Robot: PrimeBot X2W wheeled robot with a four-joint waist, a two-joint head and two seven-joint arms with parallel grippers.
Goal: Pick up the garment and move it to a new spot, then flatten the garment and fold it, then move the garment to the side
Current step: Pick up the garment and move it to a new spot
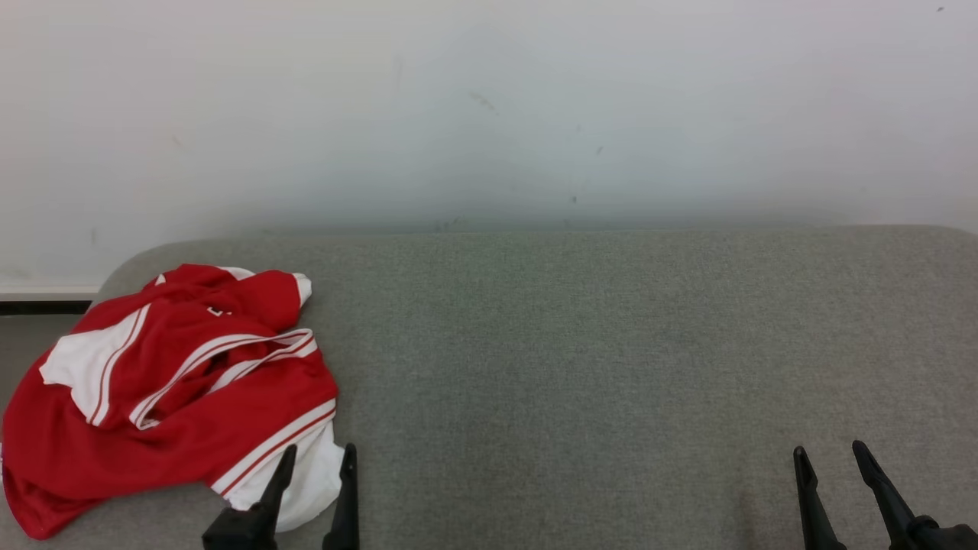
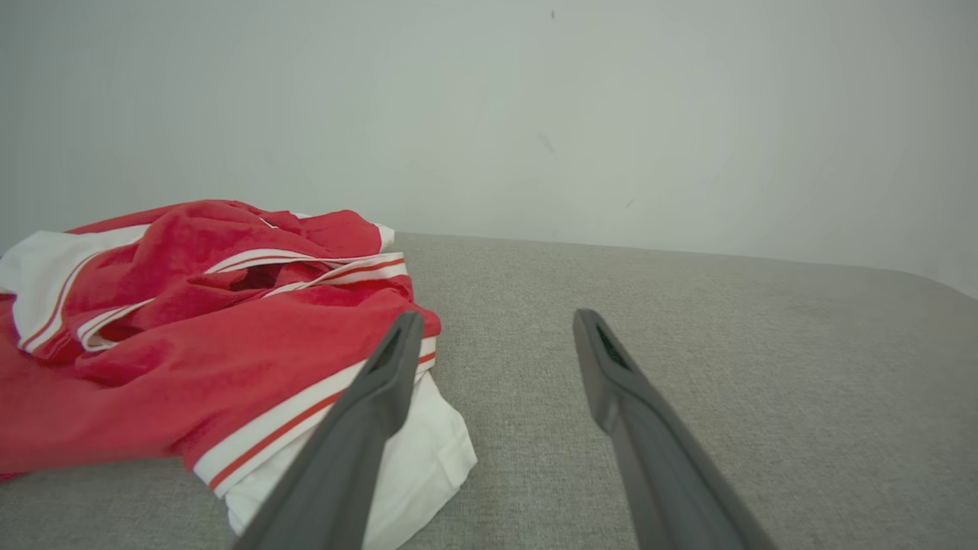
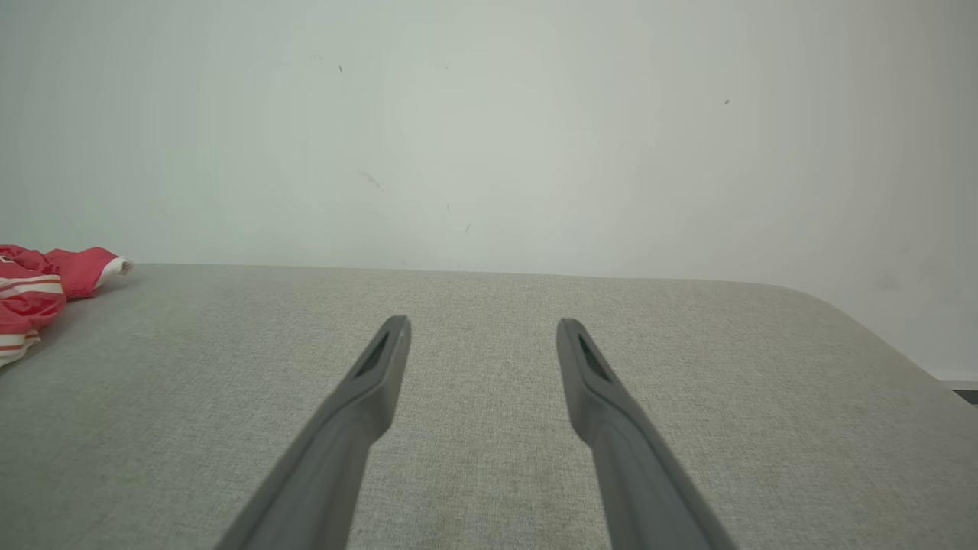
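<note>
A red garment point(image 1: 176, 397) with white panels and stripes lies crumpled at the left end of a grey padded surface point(image 1: 611, 344). It also shows as a heap point(image 2: 206, 351) in the left wrist view and as a small red edge point(image 3: 38, 286) in the right wrist view. My left gripper point(image 1: 317, 454) stands open at the garment's near right corner, its fingers rising past the white hem with nothing between them; the same gap point(image 2: 497, 321) looks out over bare fabric. My right gripper point(image 1: 829, 451) stands open and empty far to the right, its tips point(image 3: 483, 325) over the surface.
A pale wall point(image 1: 489, 107) runs along the back of the surface. The surface's rounded left corner point(image 1: 126, 263) sits just behind the garment, with floor and a baseboard point(image 1: 42, 294) beyond it. Its right end point(image 3: 879, 336) curves down toward the floor.
</note>
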